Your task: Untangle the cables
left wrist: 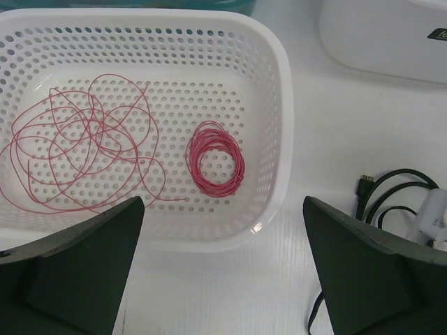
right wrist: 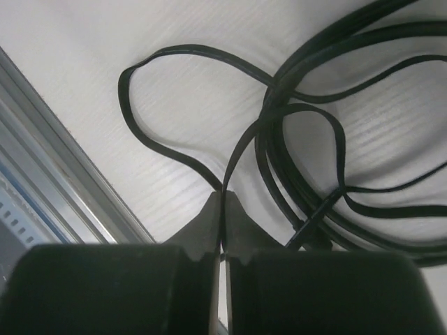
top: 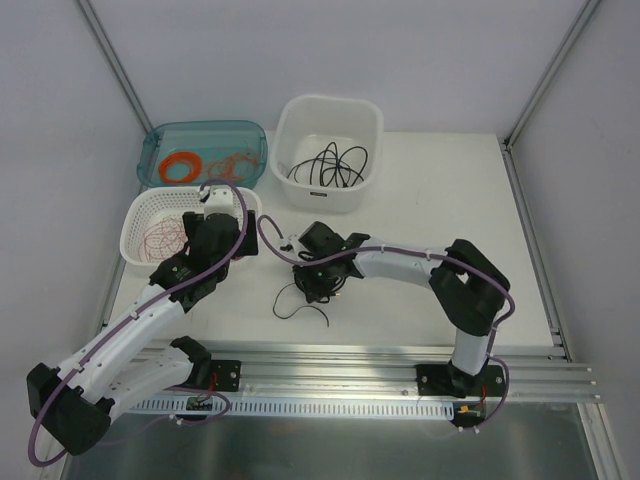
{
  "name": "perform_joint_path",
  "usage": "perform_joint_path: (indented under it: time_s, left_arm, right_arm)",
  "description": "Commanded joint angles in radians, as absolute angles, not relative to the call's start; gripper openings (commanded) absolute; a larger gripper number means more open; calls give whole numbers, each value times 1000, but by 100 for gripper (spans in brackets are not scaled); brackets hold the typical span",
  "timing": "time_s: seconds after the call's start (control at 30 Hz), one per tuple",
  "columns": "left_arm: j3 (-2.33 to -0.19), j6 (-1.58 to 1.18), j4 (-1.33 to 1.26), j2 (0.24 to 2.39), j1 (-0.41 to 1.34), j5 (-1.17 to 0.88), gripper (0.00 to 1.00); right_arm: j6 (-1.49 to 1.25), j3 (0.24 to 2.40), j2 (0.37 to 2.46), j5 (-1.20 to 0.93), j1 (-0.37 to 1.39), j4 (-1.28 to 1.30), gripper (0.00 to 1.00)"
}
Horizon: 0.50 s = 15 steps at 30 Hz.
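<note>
Right gripper (right wrist: 223,199) pinches shut on a strand of the black cables (right wrist: 274,87) at table (top: 430,200) centre — not yet separated. Left gripper (left wrist: 220,223) hangs open over the ten-o'clock basket (left wrist: 279,105) — red wire (left wrist: 84,139) lies inside.

No wording can be read whole anywhere. The deep white plastic tub (top: 345,195) carries a small dark label (top: 325,190) on its near wall. From the top camera the label is too small to make out. In the left wrist view the same label (left wrist: 440,33) is cut off by the frame edge, showing only the start of pale lettering, not legible.
</note>
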<state>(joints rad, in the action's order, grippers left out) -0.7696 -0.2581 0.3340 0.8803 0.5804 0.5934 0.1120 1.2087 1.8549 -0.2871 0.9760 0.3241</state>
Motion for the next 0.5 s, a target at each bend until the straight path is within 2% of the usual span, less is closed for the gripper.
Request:
perform_joint_path:
  time_s: [0.0,0.27,0.47]
  left_arm:
    - [-764,-264,311,873,568,604,99]
    - [-772,-256,311,893,569,557,99]
    - [-775,-253,311,908,569,532,99]
  right_arm:
    - [136,1221,1703,-250,960,360,1]
    - [232,1428,1436,-83,908,624,1]
    - [298,1630,1289,40,879,696,1]
